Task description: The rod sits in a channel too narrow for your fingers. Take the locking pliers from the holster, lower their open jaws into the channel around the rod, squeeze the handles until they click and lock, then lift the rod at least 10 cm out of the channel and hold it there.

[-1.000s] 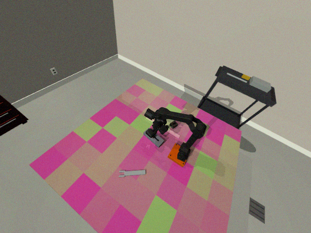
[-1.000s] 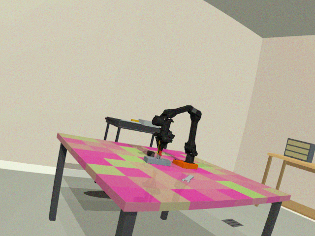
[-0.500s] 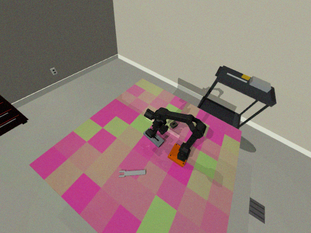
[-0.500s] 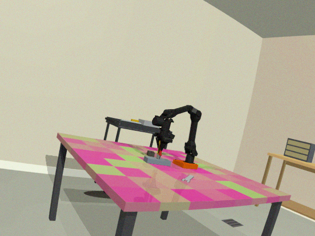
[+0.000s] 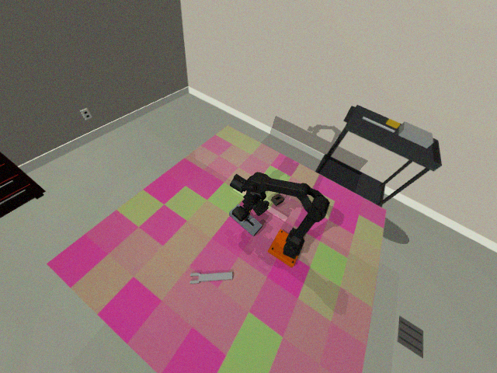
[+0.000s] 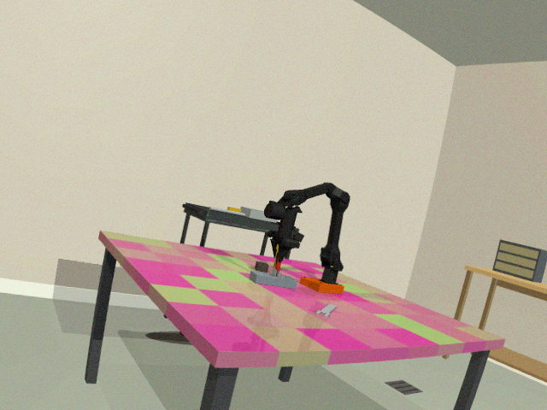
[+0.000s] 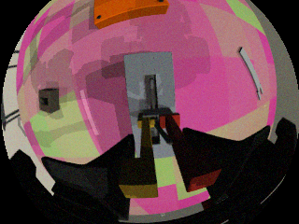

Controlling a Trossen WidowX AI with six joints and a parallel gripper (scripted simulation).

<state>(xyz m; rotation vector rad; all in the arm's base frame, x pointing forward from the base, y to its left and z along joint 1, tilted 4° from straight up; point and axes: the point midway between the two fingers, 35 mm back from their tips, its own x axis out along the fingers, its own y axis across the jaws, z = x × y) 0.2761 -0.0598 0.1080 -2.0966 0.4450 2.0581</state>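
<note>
Over the grey channel block [image 5: 255, 228] [image 6: 285, 283] [image 7: 135, 65], tool [image 5: 250, 210] [image 6: 278, 260] [image 7: 159, 136] has the locking pliers [image 6: 277, 254] [image 7: 146, 140] by both handles, part-closed on them, pointing down. Holster, which I take to be the small dark block [image 5: 276, 199] [image 6: 261, 266] [image 7: 49, 100], stands beside it with its socket vacant. So pick is done and pliers are at the slot [image 7: 149, 86]. Squeeze looks in progress: handles form a narrow V. Lock not confirmed; can't see a latch. Left: finish squeeze to click, lift, hold. Rod should be in the slot, around the plier head; can't separate it from the shadow and head, so jaw fit unverified. Nothing is lifted clear yet. Risk: lifting before lock drops the rod. Materials: channel block is a flat matte slab, long rectangle, narrow dark slit along its middle. Handles are slim straight bars, one yellow, one red, likely coated, meeting at a dark squared head. Holster is boxy, dark brown-grey, square hole. Wrench [image 5: 212, 276] [image 6: 326, 309] [image 7: 249, 72] is flat pale grey, forked at one end, well apart, unused. Orange base plate [image 5: 279, 245] [image 6: 314, 284] [image 7: 133, 10] has small dark holes. Table [image 5: 160, 256] [image 6: 247, 358] [image 7: 224, 89] is pink, tan and lime patchwork, slight sheen.
</note>
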